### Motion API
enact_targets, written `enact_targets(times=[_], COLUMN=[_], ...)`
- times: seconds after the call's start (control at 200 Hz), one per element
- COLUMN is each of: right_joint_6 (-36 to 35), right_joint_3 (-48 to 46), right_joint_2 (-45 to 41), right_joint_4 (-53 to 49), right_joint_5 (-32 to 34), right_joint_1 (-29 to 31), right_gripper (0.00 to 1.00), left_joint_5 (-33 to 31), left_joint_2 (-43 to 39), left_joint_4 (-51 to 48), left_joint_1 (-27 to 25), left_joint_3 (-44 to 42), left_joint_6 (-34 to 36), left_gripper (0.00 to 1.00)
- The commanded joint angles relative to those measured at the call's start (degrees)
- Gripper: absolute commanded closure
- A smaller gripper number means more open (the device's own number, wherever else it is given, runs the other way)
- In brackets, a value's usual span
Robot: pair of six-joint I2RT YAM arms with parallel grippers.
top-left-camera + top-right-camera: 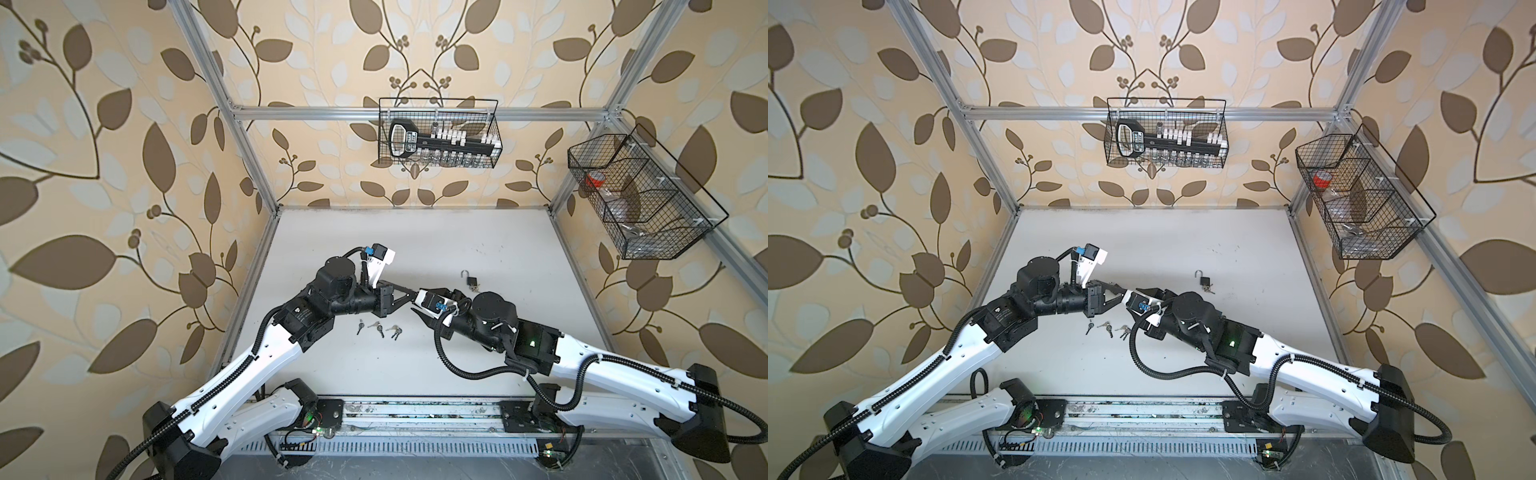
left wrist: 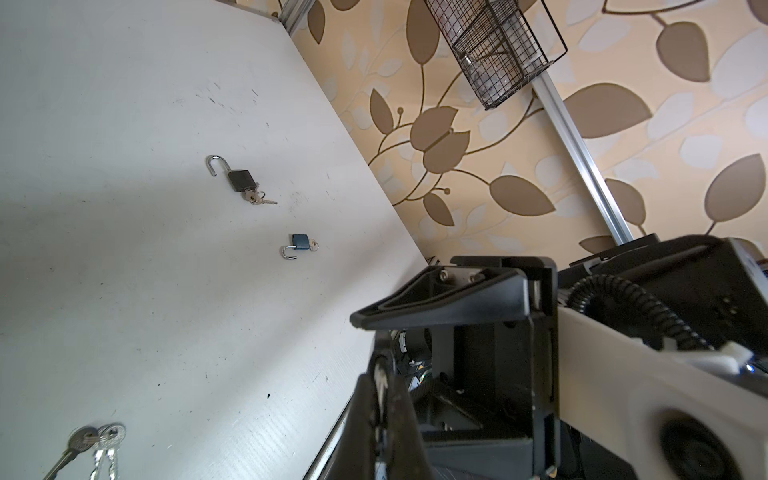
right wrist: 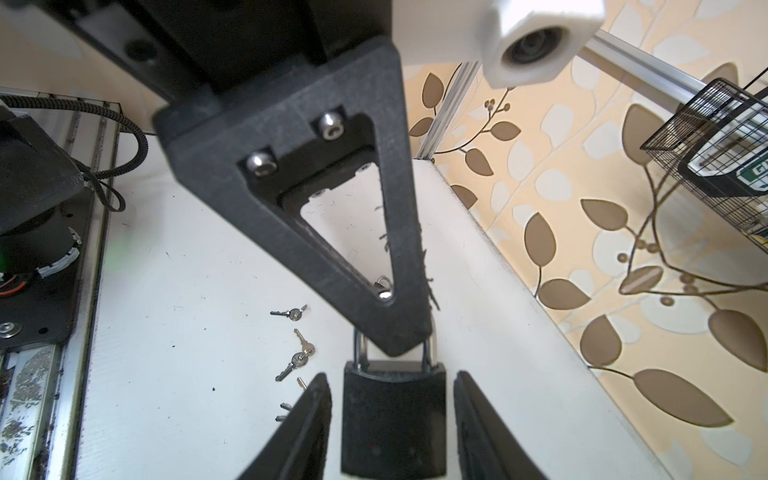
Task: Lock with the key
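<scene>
Above the middle of the desk [image 1: 415, 241], the left gripper [image 3: 399, 336] is pinched tight on the shackle of a black padlock [image 3: 392, 415]. The right gripper [image 3: 388, 380] stands partly open, one finger on either side of the lock's body, with a gap on both sides. Loose keys [image 1: 376, 326] lie nearby, toward the front edge. A second black padlock [image 2: 241, 180] and a blue padlock [image 2: 300, 243] lie right of the middle, shackles open and keys at their bases. The back-wall basket [image 1: 438, 99] holds a big key-shaped rack [image 1: 415, 143]. The side basket [image 1: 660, 241] has something red [image 1: 595, 179] in its far compartment.
</scene>
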Motion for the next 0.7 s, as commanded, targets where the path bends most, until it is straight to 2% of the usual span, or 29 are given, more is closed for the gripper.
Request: enact_targets(times=[0.0,0.275,0.385,0.435,0.505,0.57,0.695], right_joint_6=[0.29,1.39,2.34,3.50,5.96,8.71,13.82], right_joint_3=[1.02,0.87,1.00,1.30,2.18,2.57,3.01], right_joint_2=[-0.68,-1.08,-0.91,-0.57,0.36,1.25,4.35], right_joint_4=[1.29,0.39,-0.64,-1.13,-2.27,-2.91,-3.87], right_joint_5=[-0.15,0.40,-2.58,-4.10,-6.87,-10.36,-16.22], right_joint_1=[0.35,0.34,0.27,-0.23,-2.24,-5.62,-12.71], right_gripper=[0.55,0.71,0.81,0.85,0.92,0.95,0.97], left_joint_5=[-1.00,-1.13,-1.58,-3.97,-10.73,-17.77,-28.00], left_joint_2=[-0.85,-0.76,-0.67,-0.88,-1.92,-3.31,-4.49], left_joint_4=[2.72,2.76,2.29,0.69,-2.74,-6.05,-11.95], left_joint_1=[-0.47,-0.52,-0.51,-0.51,-0.49,-0.31,1.11], left_joint_3=[1.50,2.13,2.64,3.38,4.20,4.71,5.54], left_joint_6=[0.13,0.12,-0.01,-0.04,0.16,0.91,1.37], left_gripper=[1.00,1.00,1.00,1.00,0.80,0.54,0.33])
